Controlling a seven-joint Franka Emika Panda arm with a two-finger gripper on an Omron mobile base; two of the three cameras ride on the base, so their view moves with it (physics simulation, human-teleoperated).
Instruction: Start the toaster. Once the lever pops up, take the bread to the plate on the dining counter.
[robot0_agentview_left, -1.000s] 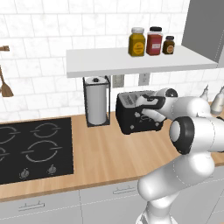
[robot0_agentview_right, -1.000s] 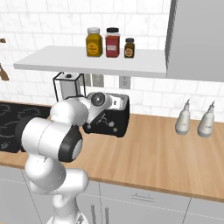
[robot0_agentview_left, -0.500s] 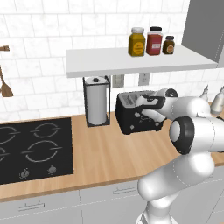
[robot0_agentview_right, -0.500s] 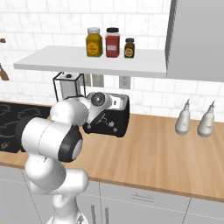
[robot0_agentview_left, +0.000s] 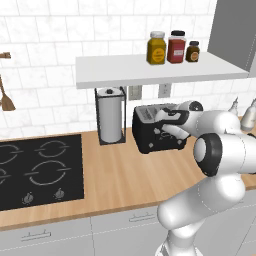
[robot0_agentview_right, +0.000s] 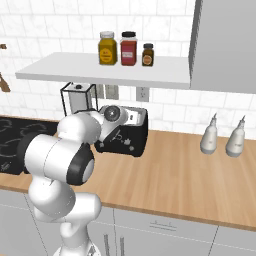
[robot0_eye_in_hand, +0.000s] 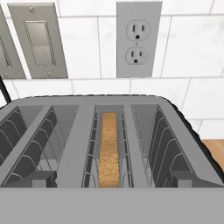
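Nothing has shifted since the earlier frames; arm holds the same pose. Paper-towel roll (robot0_agentview_left: 110, 114) stands left of the toaster (robot0_agentview_left: 150, 131) on the worktop (robot0_agentview_left: 125, 175). Bread (robot0_eye_in_hand: 108, 148) sits on edge in the third slot from left; other slots empty. Tool hangs over the toaster; finger spread cannot be told.

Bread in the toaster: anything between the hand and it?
Nothing visible. In the hand view the bread stands on edge in the toaster's third slot from the left, open from above, with only the slot's wire guides beside it.
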